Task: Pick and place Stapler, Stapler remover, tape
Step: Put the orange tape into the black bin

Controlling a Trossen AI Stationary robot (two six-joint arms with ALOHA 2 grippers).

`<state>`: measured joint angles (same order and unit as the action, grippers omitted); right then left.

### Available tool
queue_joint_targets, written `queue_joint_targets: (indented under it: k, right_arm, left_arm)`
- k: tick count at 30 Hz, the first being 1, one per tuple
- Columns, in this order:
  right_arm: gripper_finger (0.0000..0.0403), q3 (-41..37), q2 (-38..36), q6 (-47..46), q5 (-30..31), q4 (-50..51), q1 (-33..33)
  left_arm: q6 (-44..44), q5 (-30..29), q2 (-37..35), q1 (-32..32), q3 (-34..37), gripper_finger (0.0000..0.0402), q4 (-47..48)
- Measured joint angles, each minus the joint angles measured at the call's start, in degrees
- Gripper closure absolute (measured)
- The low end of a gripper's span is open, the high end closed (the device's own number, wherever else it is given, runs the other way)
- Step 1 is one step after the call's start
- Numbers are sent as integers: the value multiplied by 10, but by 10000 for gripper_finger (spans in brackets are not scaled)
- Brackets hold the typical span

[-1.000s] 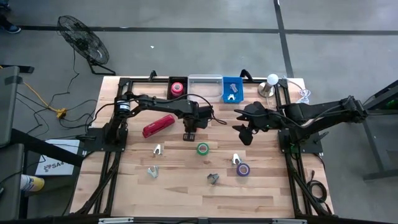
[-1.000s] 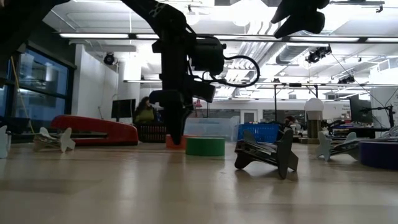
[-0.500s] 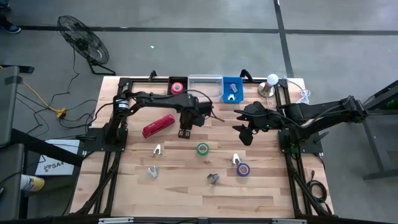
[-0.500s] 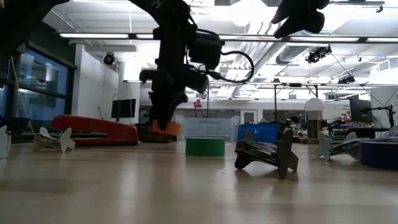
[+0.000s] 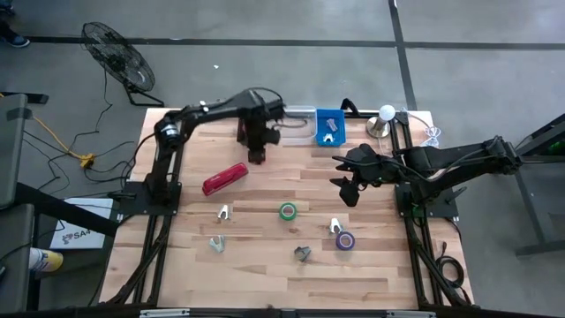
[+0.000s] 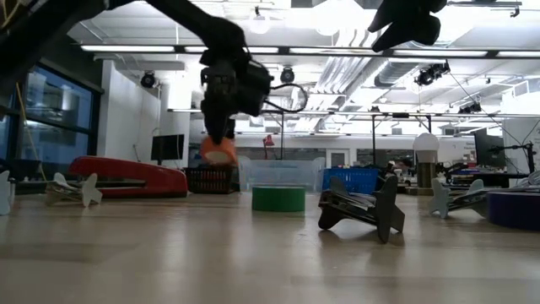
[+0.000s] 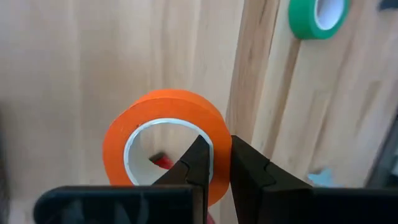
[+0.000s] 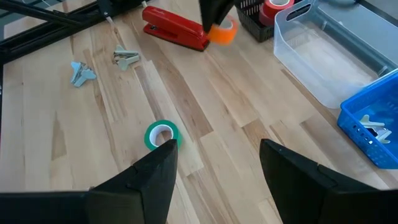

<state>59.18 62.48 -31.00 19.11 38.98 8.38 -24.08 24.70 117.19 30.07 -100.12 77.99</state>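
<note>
Holding, apparently, orange tape (image 8: 273, 10): black basket (image 8: 254, 18)

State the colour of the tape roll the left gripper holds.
Orange tape roll; left wrist view shows it best.

Robotics lab: open hall, ceiling striplights (image 6: 143, 48), monitors (image 6: 168, 147).

Only one piece of lettering shows: a white sheet (image 5: 75, 231) lying on the floor beside the tabletop's left frame in the high view carries dark print that begins with "SA", and the rest is too small to make out. Nothing else in any view bears a legible label, brand, number or sign.
</note>
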Motion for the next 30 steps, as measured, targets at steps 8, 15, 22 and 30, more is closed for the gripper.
queue_joint_targets:
  k: [8,15,22,30]
  right_arm:
    - [183,0,0,0,10,0,0]
    - [183,0,0,0,32,0,0]
    - [183,0,0,0,51,-2,0]
    - [183,0,0,-6,65,-2,-1]
  left_arm:
    - [-43,70,0,104,-35,371,32]
    - [-57,185,0,172,-43,371,28]
    - [-41,209,10,213,-43,371,29]
    - [-27,197,12,217,-17,371,14]
